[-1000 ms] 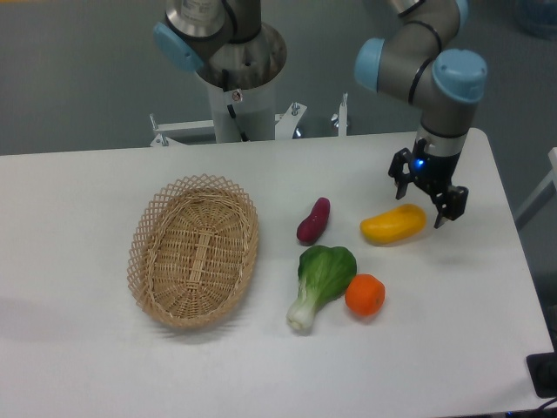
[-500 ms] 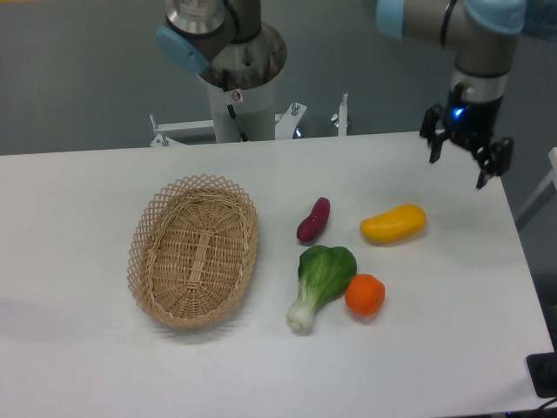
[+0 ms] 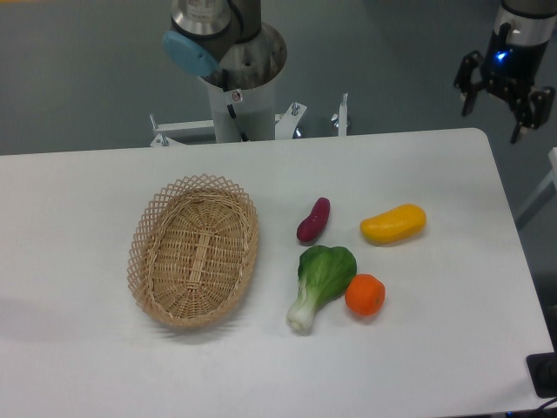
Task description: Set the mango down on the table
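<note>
The yellow-orange mango [image 3: 393, 224] lies on its side on the white table [image 3: 452, 348], right of the middle, with nothing holding it. My gripper [image 3: 499, 120] hangs open and empty high above the table's far right corner, well up and to the right of the mango. Its two dark fingers [image 3: 465, 94] are spread apart with nothing between them.
A purple sweet potato [image 3: 313, 219] lies left of the mango. A green bok choy [image 3: 319, 274] and a round orange [image 3: 365, 294] lie in front of it. A woven basket [image 3: 194, 249] sits at the left. The arm's base column [image 3: 237, 83] stands behind the table.
The open gripper has risen from beside the mango and moved up and to the right, away from it. The mango has stayed in place on the table.
</note>
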Action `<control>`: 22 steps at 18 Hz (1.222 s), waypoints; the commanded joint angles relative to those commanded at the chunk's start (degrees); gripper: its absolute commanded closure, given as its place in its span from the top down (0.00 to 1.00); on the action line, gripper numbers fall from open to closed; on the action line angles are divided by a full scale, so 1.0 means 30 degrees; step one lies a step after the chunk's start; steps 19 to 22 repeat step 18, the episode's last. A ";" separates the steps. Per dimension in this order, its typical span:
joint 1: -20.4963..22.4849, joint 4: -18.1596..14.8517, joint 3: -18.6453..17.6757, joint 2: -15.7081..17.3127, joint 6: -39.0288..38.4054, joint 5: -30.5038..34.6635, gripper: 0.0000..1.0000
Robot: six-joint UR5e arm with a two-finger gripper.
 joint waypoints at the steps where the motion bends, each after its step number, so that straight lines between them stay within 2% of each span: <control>1: 0.0000 0.0000 0.0000 0.0000 0.0000 -0.0029 1.00; 22: -0.0146 0.0117 -0.0263 -0.0029 -0.0116 -0.0058 1.00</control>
